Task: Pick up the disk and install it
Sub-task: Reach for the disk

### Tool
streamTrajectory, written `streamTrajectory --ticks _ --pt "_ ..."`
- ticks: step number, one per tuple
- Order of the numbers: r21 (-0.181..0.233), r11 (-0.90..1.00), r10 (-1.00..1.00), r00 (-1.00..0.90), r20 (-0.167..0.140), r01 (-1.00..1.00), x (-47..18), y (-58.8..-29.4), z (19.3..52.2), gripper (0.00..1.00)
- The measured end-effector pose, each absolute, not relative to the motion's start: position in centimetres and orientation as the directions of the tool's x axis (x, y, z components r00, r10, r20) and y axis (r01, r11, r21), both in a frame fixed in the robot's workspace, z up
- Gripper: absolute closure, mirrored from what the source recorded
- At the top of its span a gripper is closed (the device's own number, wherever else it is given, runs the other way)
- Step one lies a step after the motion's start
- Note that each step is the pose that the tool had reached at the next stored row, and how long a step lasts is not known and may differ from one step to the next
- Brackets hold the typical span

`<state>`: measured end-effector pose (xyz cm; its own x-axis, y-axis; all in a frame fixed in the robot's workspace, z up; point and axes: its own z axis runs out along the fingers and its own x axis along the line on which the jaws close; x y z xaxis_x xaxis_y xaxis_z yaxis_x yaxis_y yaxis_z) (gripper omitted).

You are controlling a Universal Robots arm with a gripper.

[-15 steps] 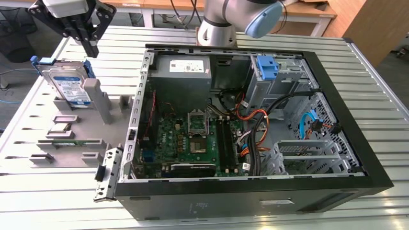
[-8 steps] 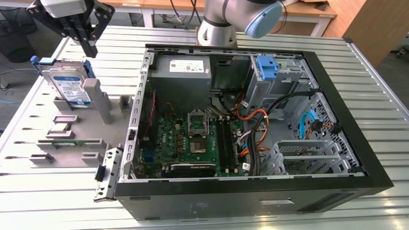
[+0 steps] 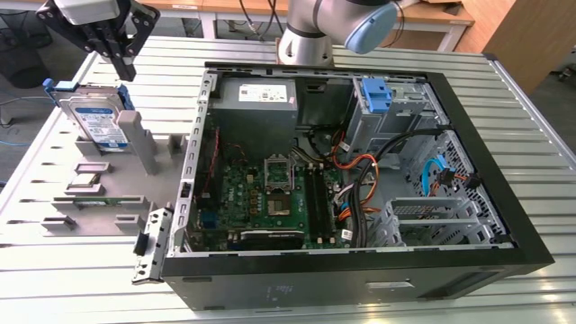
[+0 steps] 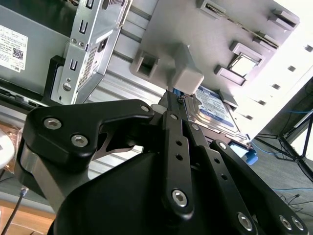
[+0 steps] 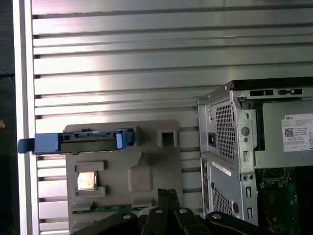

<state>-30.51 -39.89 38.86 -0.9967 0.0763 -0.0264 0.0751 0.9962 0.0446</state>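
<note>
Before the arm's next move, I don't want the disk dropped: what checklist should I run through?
1. The disk stands upright in its grey holder: ok.
2. The tool is above the disk, apart from it: ok.
3. The tool is open for a grasp: not ok, shut.
4. The computer case is open on top: ok.
5. Free slot inside for the disk: cannot tell.

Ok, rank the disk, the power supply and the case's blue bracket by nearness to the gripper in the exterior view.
1. The disk, upright in the grey holder, close by the gripper.
2. The power supply, inside the case, toward the exterior view's right.
3. The blue bracket, farther right still inside the case.
</note>
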Motion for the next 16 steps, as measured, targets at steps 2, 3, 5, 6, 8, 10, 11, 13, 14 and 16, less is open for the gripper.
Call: streamTrajectory --ticks 2,3,5,6,8,10,11,13,14,16 --pt "0.045 0.996 0.076 -0.997 -0.026 0.075 -30.58 -39.89 38.87 0.89" --pt "0.044 0.996 0.076 -0.997 -0.026 0.075 -30.62 -39.89 38.87 0.89" --pt "0.044 0.996 0.076 -0.997 -0.026 0.075 -30.69 -39.89 38.87 0.89" --pt "0.044 0.996 0.076 -0.997 -0.026 0.075 -30.73 -39.89 38.87 0.89" --pt "0.045 0.996 0.076 -0.997 -0.026 0.075 -30.80 -39.89 38.86 0.89" --pt "0.044 0.996 0.076 -0.997 -0.026 0.075 -30.87 -39.89 38.87 0.89" --pt "0.044 0.996 0.076 -0.997 -0.026 0.075 -30.91 -39.89 38.87 0.89" --pt "0.044 0.996 0.076 -0.997 -0.026 0.075 -30.95 -39.89 38.87 0.89" --pt "0.045 0.996 0.076 -0.997 -0.026 0.075 -30.96 -39.89 38.87 0.89" --pt "0.044 0.996 0.076 -0.997 -0.026 0.075 -30.98 -39.89 38.87 0.89"
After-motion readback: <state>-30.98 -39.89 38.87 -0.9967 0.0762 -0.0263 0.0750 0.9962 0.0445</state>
